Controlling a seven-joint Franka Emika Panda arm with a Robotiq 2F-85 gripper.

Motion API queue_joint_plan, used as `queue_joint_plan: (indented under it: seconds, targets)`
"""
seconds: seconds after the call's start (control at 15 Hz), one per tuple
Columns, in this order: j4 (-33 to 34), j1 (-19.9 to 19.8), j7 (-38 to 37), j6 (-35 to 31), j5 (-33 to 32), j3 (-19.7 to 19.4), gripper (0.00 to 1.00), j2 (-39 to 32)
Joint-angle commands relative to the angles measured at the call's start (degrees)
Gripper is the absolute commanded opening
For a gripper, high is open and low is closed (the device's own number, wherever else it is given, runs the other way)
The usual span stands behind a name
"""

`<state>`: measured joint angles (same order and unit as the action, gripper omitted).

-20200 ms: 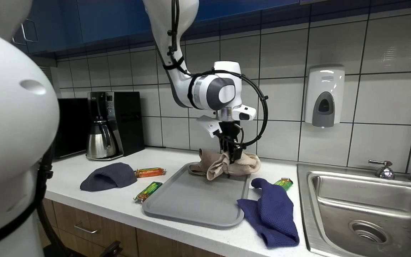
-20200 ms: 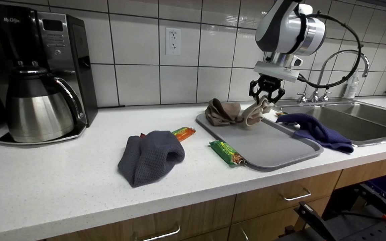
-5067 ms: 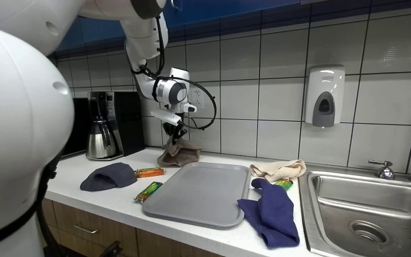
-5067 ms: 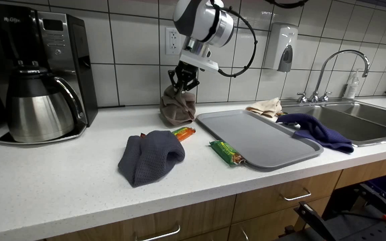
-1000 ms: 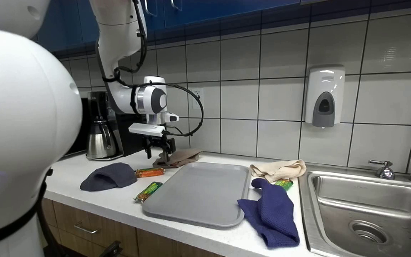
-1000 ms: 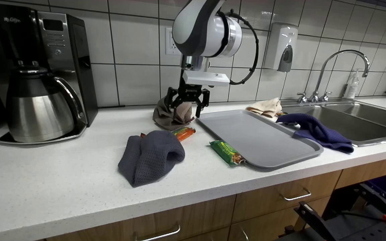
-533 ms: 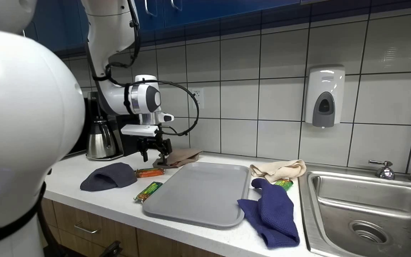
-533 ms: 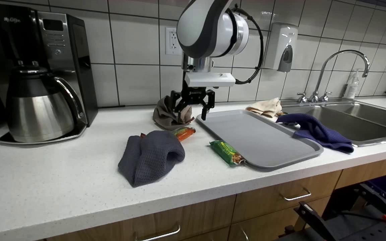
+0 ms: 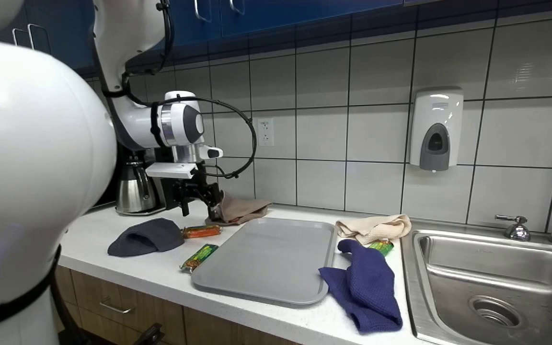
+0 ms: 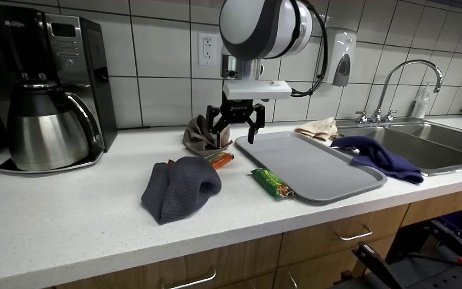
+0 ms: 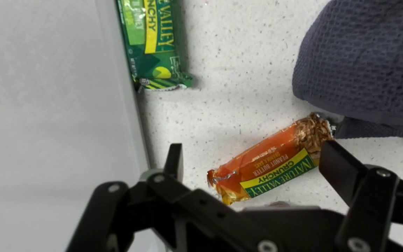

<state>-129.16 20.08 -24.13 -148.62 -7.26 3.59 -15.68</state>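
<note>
My gripper (image 11: pixel 256 162) is open and holds nothing, hovering above the counter in both exterior views. Between its spread fingers in the wrist view, lower down, lies an orange granola bar (image 11: pixel 268 159) on the white surface. One end of the bar reaches a slate-grey cloth (image 11: pixel 362 66), which covers part of it in an exterior view (image 10: pixel 181 190). Behind the gripper a brown cloth (image 10: pixel 199 138) is bunched on the counter; one finger overlaps it in view. A green granola bar (image 11: pixel 156 45) rests against the edge of the grey tray (image 11: pixel 54 105).
Right of the tray in an exterior view lie a purple cloth (image 9: pixel 367 287) and a beige cloth (image 9: pixel 376 227), with another green bar (image 9: pixel 382 247) partly covered. Beyond them is the steel sink (image 9: pixel 410 297). A coffee maker (image 10: pixel 94 64) stands by the tiled wall.
The beige cloth, earlier gripped over the tray, now lies by the sink. The brown cloth went from tray to counter and was released. Over the last second the open gripper moved away from it.
</note>
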Motion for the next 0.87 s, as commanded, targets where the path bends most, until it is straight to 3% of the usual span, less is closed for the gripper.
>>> queue_joint_plan:
  seconds: [0.0, 0.4, 0.47, 0.8]
  targets:
    - [-4.87, 0.31, -5.00, 1.67, -2.38, 0.13, 1.00, 5.49]
    - [-8.90, -0.43, -9.72, 3.15, -4.24, 0.83, 1.00, 9.27]
    - [-6.48, -1.39, -6.66, 1.29, -2.49, 1.54, 1.00, 5.87]
    - [-7.76, -1.58, -7.64, 1.57, -2.84, 1.79, 1.00, 7.08]
